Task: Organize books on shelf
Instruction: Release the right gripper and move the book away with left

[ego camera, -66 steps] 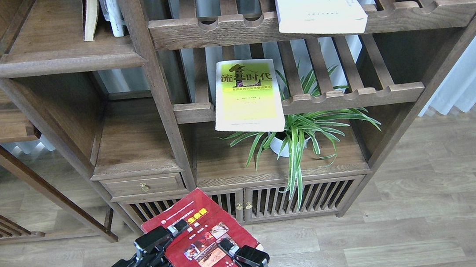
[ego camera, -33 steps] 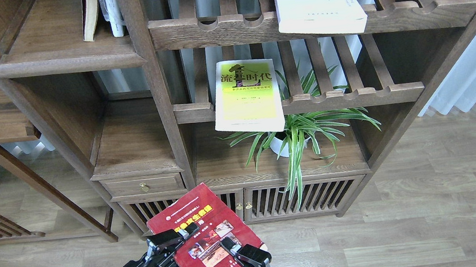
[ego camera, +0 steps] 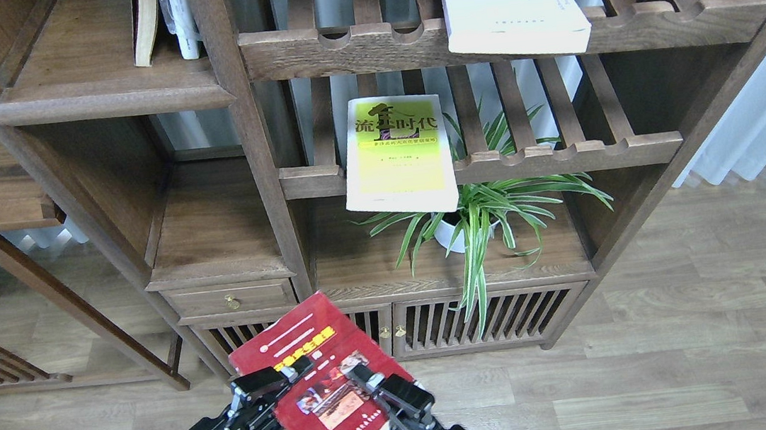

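While the left gripper [ego camera: 279,382] is pinching the left edge of the dark red book [ego camera: 321,382] and the right gripper [ego camera: 372,381] is open at its right edge, that book is hanging tilted low above the floor [ego camera: 654,357], well apart from the shelf [ego camera: 108,101] up at the left. With only 1 edge grip, the thin cover is risking bending or slipping. The yellow-green book [ego camera: 399,153] and the cream book [ego camera: 510,6] are overhanging the slatted racks [ego camera: 562,153] and could tip if bumped.

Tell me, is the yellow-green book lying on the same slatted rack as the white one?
No, the yellow-green book lies on the lower slatted rack; the white book lies on the upper one.
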Action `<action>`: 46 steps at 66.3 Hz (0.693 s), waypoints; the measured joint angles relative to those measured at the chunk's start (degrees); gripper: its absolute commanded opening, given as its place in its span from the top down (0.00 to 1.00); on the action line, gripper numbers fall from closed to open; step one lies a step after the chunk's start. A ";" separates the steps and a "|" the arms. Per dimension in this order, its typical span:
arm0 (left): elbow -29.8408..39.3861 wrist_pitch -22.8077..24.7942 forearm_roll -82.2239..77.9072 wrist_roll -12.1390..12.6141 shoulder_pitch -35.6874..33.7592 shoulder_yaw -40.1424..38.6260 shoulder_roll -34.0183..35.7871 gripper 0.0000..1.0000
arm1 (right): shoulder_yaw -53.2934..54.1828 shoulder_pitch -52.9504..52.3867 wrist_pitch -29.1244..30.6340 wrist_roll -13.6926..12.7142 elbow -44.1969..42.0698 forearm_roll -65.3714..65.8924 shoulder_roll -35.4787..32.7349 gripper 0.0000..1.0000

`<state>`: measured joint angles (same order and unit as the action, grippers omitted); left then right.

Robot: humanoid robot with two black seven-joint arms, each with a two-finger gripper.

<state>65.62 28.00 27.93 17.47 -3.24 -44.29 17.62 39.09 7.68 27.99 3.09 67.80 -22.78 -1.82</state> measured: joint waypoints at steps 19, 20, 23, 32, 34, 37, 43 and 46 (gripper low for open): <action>2.01 0.00 -20.51 -7.44 8.10 -9.43 -0.91 0.98 | 3.37 -0.17 0.04 -0.22 -2.07 -0.13 -3.32 0.01; 2.14 0.00 -21.35 -7.72 8.44 -9.72 -1.03 0.98 | 3.40 -0.18 0.04 -0.22 -2.15 -0.14 -3.41 0.01; 2.92 0.00 -25.12 -9.34 10.02 -11.23 -1.74 0.98 | 3.46 -0.32 0.04 -0.22 -2.51 -0.14 -3.68 0.01; 6.05 0.00 -36.72 -12.25 16.00 -18.65 -5.37 0.98 | 4.76 -0.86 0.04 -0.12 -3.27 -0.16 -3.80 0.01; 6.84 0.00 -38.57 -12.37 17.14 -20.22 -6.29 0.98 | 5.18 -0.95 0.04 -0.09 -3.33 -0.16 -3.71 0.01; 8.39 0.00 -41.52 -12.48 19.02 -22.89 -7.86 0.98 | 5.92 -1.10 0.04 -0.05 -3.45 -0.16 -3.49 0.01; 11.28 0.00 -45.43 -12.53 21.91 -26.36 -9.95 0.98 | 6.95 -1.23 0.04 0.15 -4.02 -0.16 -3.17 0.01; 12.47 0.00 -46.81 -12.54 23.21 -27.69 -10.52 0.98 | 7.26 -1.38 0.03 0.25 -4.54 -0.16 -3.10 0.01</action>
<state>78.09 28.00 -18.88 4.93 19.97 -71.98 7.10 46.35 6.30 28.02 3.34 63.26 -22.94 -4.91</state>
